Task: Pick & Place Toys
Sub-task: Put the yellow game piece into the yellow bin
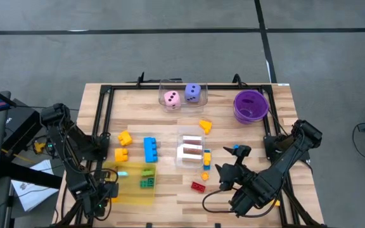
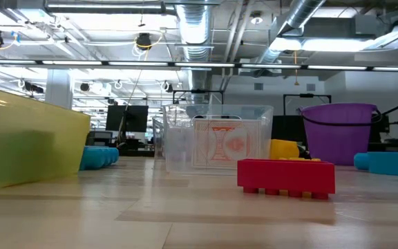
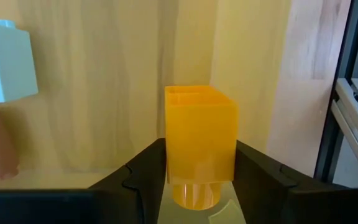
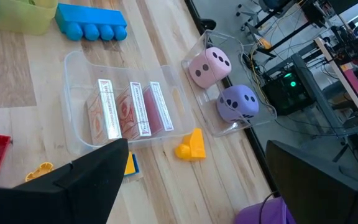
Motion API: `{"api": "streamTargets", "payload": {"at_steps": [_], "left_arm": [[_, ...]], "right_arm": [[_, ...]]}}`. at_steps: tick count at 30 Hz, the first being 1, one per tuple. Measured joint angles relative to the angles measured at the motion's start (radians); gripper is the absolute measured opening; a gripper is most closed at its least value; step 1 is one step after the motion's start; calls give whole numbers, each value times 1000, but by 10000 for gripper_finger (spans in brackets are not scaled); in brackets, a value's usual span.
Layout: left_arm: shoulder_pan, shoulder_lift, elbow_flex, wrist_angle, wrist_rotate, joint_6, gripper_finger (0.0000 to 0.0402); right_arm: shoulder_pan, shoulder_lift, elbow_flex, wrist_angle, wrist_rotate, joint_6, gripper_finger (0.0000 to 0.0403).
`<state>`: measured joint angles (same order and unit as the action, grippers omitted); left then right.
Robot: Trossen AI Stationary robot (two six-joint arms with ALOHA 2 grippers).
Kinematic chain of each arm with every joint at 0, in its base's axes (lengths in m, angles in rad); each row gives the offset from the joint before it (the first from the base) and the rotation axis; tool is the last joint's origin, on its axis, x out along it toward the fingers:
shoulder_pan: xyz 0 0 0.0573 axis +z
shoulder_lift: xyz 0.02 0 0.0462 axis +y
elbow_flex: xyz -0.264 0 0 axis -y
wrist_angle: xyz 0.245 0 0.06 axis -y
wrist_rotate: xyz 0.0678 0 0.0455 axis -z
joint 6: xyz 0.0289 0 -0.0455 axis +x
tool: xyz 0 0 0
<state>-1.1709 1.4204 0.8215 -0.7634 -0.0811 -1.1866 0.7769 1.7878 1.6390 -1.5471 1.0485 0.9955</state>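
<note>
The wooden table (image 1: 246, 136) carries everything. On its near left part lies the yellow translucent tray (image 1: 132, 190), with a green brick (image 1: 147, 177) inside it toward its right end. The left gripper (image 1: 109, 190) is at the left end of this tray. In the left wrist view an orange brick (image 3: 201, 140) stands between its two dark fingers (image 3: 135, 177), just above the tray floor; the fingers are only partly apart, and I cannot tell if they press the brick or have let it go. A pale blue brick (image 3: 2, 59) is seen beside it in that view.

The right gripper (image 1: 224, 179) is above the near right part of the table, its fingers wide apart and holding nothing.

At the far right stands the purple bowl (image 1: 251, 105). At the far middle a clear box (image 1: 182, 96) holds a pink die (image 1: 172, 99) and a purple die (image 1: 193, 93). In the middle another clear box (image 1: 192, 151) holds small playing cards (image 4: 132, 109).

Loose toys lie on the table: a blue brick (image 1: 150, 149) and two orange pieces (image 1: 123, 145) to the left of the card box, a yellow piece (image 1: 205, 125) on its far side, and a red brick (image 1: 198, 186) near the right gripper.
</note>
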Motion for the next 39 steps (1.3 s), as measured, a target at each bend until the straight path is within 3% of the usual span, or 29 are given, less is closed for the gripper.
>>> {"api": "streamTargets", "payload": {"at_steps": [12, 29, 34, 39], "left_arm": [[0, -10, 1, -34, 0, -27, 166], [0, -174, 1, -33, -8, -61, 167], [0, -239, 1, -28, -102, -47, 167], [0, -274, 1, 17, -283, 40, 167]], "right_arm": [[0, 0, 0, 7, 0, 0, 372], [0, 0, 0, 7, 0, -3, 372], [0, 0, 0, 8, 0, -6, 372], [0, 0, 0, 7, 0, -8, 372]]}}
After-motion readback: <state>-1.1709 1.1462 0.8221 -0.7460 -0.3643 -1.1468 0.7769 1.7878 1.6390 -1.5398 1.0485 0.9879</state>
